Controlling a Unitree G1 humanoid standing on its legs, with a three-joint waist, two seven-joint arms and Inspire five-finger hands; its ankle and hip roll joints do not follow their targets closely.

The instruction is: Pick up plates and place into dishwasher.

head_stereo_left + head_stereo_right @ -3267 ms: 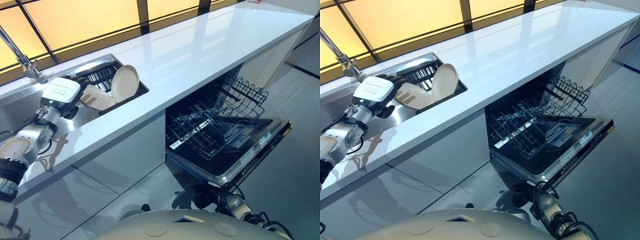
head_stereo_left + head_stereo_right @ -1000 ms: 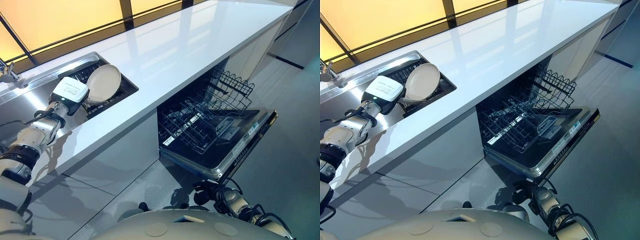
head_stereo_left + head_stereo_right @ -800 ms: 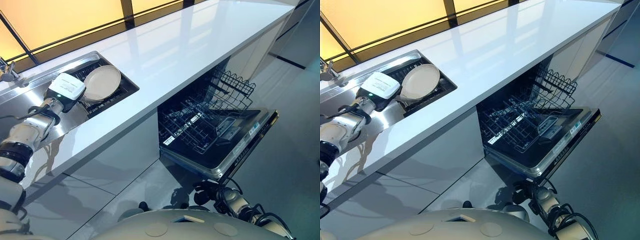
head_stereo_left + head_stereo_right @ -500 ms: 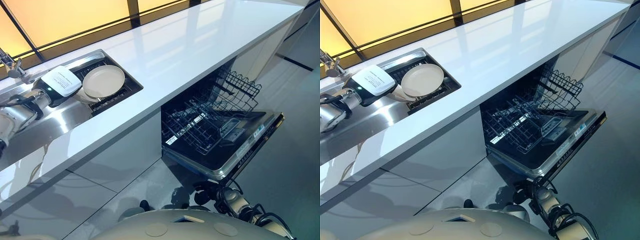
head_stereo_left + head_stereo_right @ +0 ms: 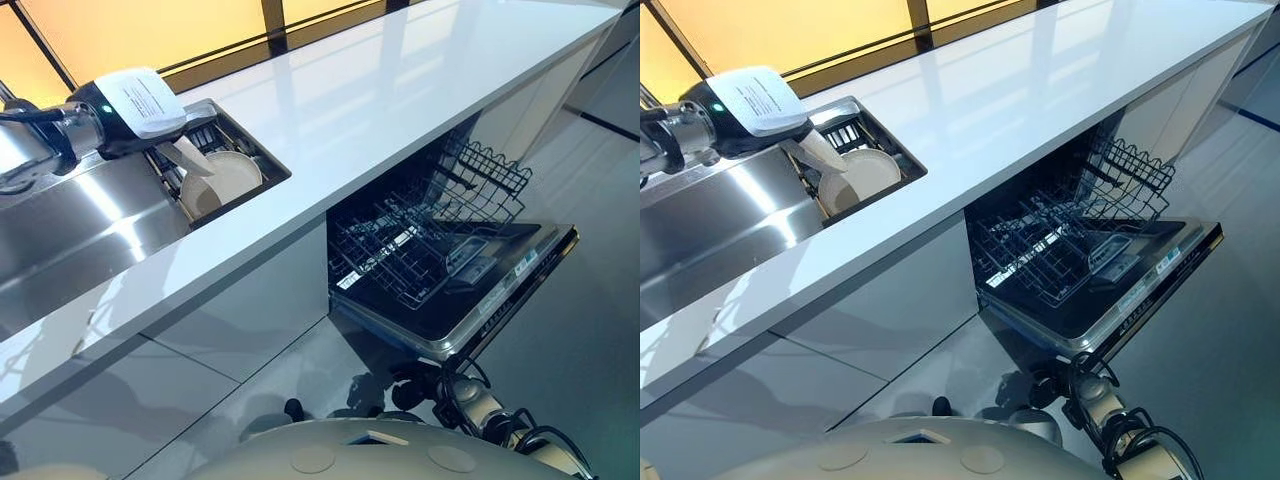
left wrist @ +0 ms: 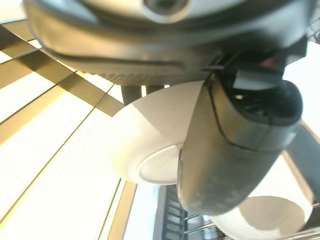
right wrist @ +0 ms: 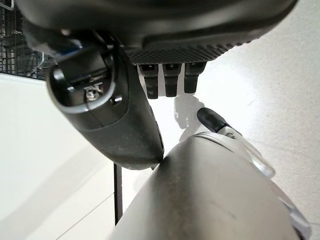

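Up over the steel sink (image 5: 70, 230), the left hand (image 5: 130, 110) hangs at the end of a nearly level forearm, its back turned upward and bearing a white label whose print is too small to read. From under it a cream plate (image 5: 185, 157) slants edge-on down toward the dark rack (image 5: 255, 160) set in the sink, where a second plate (image 5: 222, 180), round and matte, lies tilted among the wires. The white countertop (image 5: 400, 80) is glossy and mirrors the amber window panes. Below it the dishwasher (image 5: 440, 270) stands with its door dropped flat and its lower wire basket (image 5: 400, 255) pulled out; the strip of writing on the door's edge cannot be made out.

From the right eye, the same held plate (image 5: 820, 150) shows as a thin pale sliver under the hand.

Close along the left wrist, the broad dark thumb (image 6: 225, 150) is pressed over the plate's rim, and the plate's smooth underside with its foot ring faces the camera; the fingers behind it are probably curled, though hardly seen.

Along the right wrist, the right hand (image 7: 165, 45) hangs low over pale floor, with the thumb relaxed and short dark fingertips (image 7: 171, 80) side by side, straight, holding nothing.
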